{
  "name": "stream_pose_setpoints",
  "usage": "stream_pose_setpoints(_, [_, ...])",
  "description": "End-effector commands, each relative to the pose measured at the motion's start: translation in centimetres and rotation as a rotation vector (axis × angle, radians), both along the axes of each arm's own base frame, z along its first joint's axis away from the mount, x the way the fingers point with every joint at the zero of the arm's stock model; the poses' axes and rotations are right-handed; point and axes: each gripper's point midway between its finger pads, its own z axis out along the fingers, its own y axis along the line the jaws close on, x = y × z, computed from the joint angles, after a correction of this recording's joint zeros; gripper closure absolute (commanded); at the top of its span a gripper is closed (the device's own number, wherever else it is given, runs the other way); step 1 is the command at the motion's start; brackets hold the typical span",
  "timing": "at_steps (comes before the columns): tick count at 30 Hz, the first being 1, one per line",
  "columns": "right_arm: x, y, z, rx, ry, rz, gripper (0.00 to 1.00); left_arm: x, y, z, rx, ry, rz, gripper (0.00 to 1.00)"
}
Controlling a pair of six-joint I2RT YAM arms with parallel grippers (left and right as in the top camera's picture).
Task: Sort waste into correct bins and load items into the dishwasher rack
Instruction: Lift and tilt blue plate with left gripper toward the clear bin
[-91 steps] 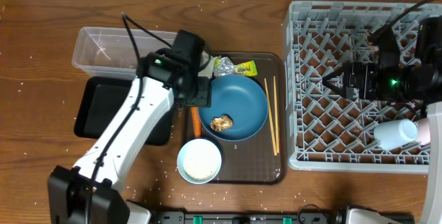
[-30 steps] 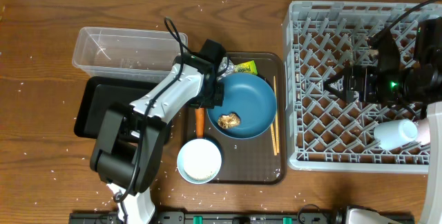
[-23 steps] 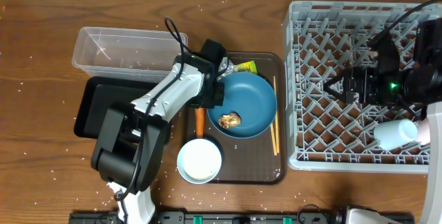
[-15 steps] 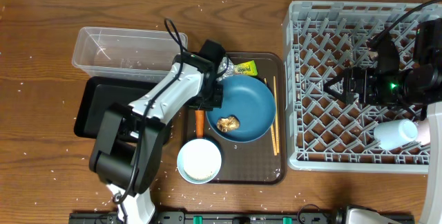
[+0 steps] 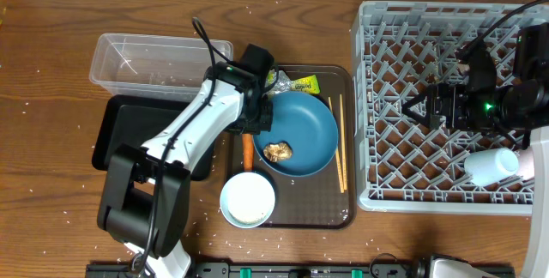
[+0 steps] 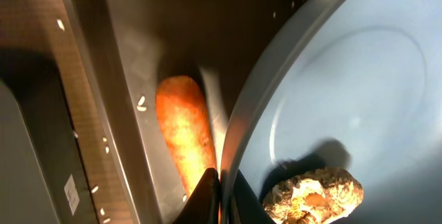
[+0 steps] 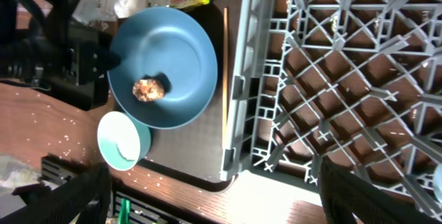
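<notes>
Since a second ago the blue plate (image 5: 302,123) has slid a touch back to the left on the brown tray (image 5: 326,214), and the brown lump (image 5: 274,151) on it now sits nearer its lower left rim. Over three seconds the left arm has folded in closer to the tray.

The left pincer (image 6: 221,186) is pressed together, pinching the plate's left rim; the wrist view shows the rim running down between its two tips. Just left of that rim the carrot piece (image 6: 185,131) lies on the tray, with a few white grains beside it. The white bowl (image 5: 248,199) stands on the tray below the carrot, apart from the plate. The chopsticks (image 5: 340,145) lie lengthwise along the plate's right edge. The foil and yellow-green wrapper (image 5: 296,83) sits at the tray's top, just above the plate.

On the desk (image 5: 51,55), the clear tub (image 5: 129,63) and the black tray (image 5: 120,132) lie left of the brown tray, the tub above. The grey rack (image 5: 377,184) fills the right side, and a pale cup (image 5: 491,165) lies on its side near its right edge. The right pincer (image 5: 412,106) is spread wide and hovers over the rack, holding nothing.
</notes>
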Motion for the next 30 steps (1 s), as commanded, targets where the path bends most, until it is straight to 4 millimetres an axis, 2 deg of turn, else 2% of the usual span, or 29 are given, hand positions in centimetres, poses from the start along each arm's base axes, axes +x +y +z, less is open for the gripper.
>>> stream_pose_setpoints(1, [-0.1,-0.2,-0.5,-0.026,0.015,0.005,0.14,-0.1,-0.6,-0.3,-0.038,0.009,-0.004,0.94])
stream_pose_setpoints(3, [0.0,-0.2,-0.5,-0.026,0.015,0.005,0.14,0.1,-1.2,-0.9,-0.046,-0.002,-0.016,0.92])
stream_pose_setpoints(6, [0.0,-0.2,-0.5,-0.026,0.011,0.005,0.14,0.3,-2.0,-2.1,-0.050,-0.010,-0.033,0.78])
stream_pose_setpoints(16, [-0.2,-0.2,-0.6,-0.025,0.022,0.005,0.15,0.0,-1.5,-4.7,0.003,0.030,-0.036,0.73])
stream_pose_setpoints(22, [-0.2,-0.2,-0.6,-0.024,0.022,0.005,0.15,0.2,-1.6,-5.0,0.000,0.025,-0.036,0.75])
stream_pose_setpoints(23, [-0.2,-0.2,-0.6,-0.024,0.022,0.005,0.15,0.3,-1.7,-5.0,-0.002,0.021,-0.036,0.80])
stream_pose_setpoints(24, [-0.2,-0.2,-0.6,-0.025,0.022,0.005,0.15,0.4,-1.7,-4.9,-0.004,0.017,-0.036,0.90])
stream_pose_setpoints(25, [-0.2,-0.2,-0.6,-0.025,0.022,0.005,0.15,0.4,-1.7,-4.9,-0.004,0.018,-0.036,0.94])
stream_pose_setpoints(30, [-0.3,-0.2,-0.6,-0.024,0.026,0.005,0.15,0.1,-1.6,-4.8,0.001,0.027,-0.037,0.94])
